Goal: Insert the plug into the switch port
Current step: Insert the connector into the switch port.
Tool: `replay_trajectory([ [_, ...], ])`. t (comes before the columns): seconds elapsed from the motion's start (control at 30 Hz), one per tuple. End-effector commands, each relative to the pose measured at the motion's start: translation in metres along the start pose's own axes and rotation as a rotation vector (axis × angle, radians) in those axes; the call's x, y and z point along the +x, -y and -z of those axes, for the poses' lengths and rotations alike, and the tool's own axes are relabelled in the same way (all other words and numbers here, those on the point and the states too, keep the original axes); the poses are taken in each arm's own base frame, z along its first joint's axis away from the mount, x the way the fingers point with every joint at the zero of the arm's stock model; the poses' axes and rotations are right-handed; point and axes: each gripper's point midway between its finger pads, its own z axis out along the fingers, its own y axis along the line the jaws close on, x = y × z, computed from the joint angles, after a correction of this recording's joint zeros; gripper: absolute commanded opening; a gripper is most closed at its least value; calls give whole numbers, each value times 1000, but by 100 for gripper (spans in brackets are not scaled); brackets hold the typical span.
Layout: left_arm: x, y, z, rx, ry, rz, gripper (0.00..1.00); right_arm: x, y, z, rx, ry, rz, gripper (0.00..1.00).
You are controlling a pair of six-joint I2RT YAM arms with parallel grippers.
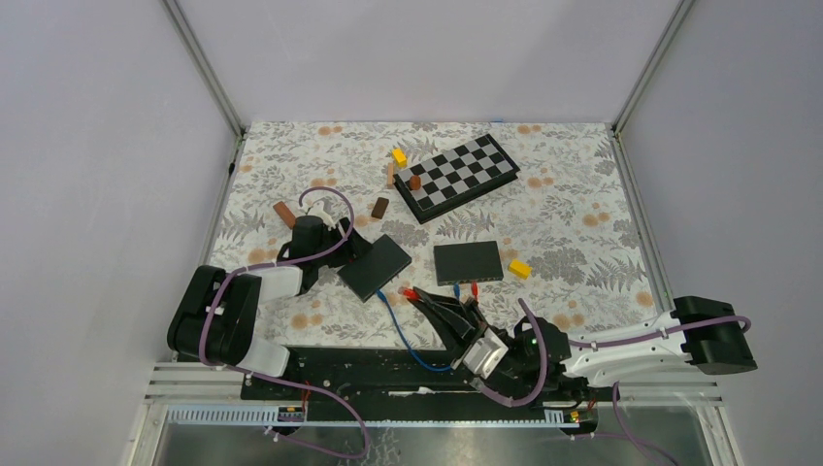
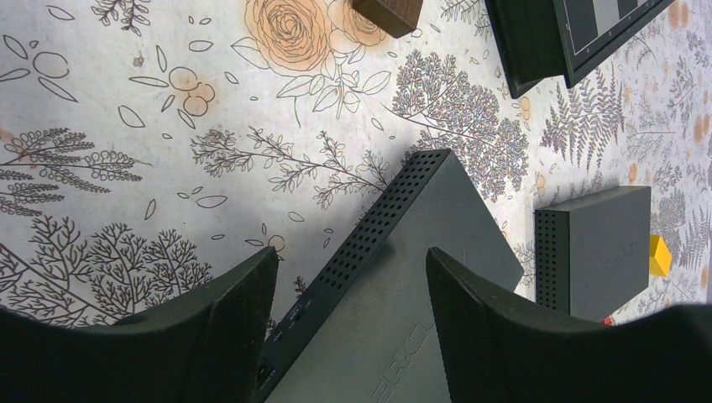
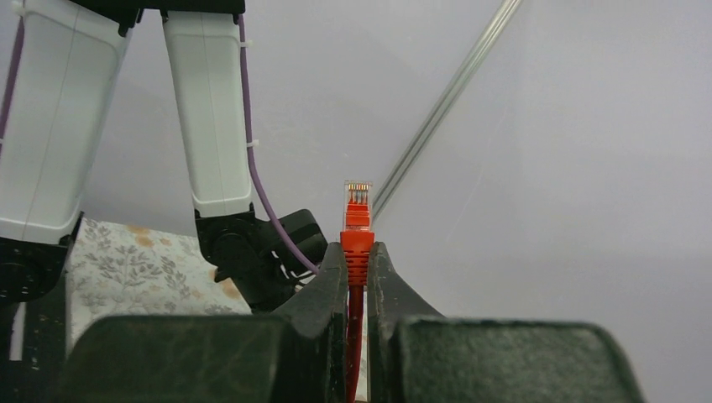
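A dark flat switch (image 1: 376,266) lies tilted left of centre; in the left wrist view (image 2: 420,294) its perforated side and small ports face the left finger. My left gripper (image 1: 340,248) is open and stands over the switch's left edge (image 2: 353,264), one finger on each side of that edge. My right gripper (image 1: 427,303) is shut on a red network plug (image 3: 357,227), whose clear tip sticks out past the fingertips and points to the left in the top view (image 1: 409,291). The plug is a short way right of the tilted switch.
A second dark switch (image 1: 468,262) sits at centre with red and blue cables at its near side. A blue cable (image 1: 403,335) runs toward the arm bases. A chessboard (image 1: 456,175), a yellow block (image 1: 520,268) and brown blocks (image 1: 379,206) lie farther back.
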Motion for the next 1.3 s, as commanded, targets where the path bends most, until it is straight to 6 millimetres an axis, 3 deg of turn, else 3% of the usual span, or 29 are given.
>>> replay_trajectory([
  [0.0,1,-2,-2,-3,-17,0,68,-14,20,-2,63,52,94,0],
  [0.1,-2,2,1,16,-2,-7,68,-6,29,-2,113,1,133,0],
  [0.2,-16,17,14,68,63,-32,67,1,46,-1,207,-76,38,0],
  [0.4,-60,82,72,292,284,15,68,20,64,3,293,-312,-140,0],
  [0.53,-86,148,131,463,369,2,70,35,71,14,338,-425,-79,0],
  [0.67,-92,213,197,610,409,-52,75,40,81,16,402,-491,-47,0],
  [0.83,-86,268,265,836,389,-28,81,26,91,8,437,-467,-97,0],
  [0.97,-71,293,280,926,309,-45,82,11,96,-1,434,-412,-163,0],
  [1.27,-44,328,267,945,218,-84,82,-2,96,-6,402,-351,-242,0],
])
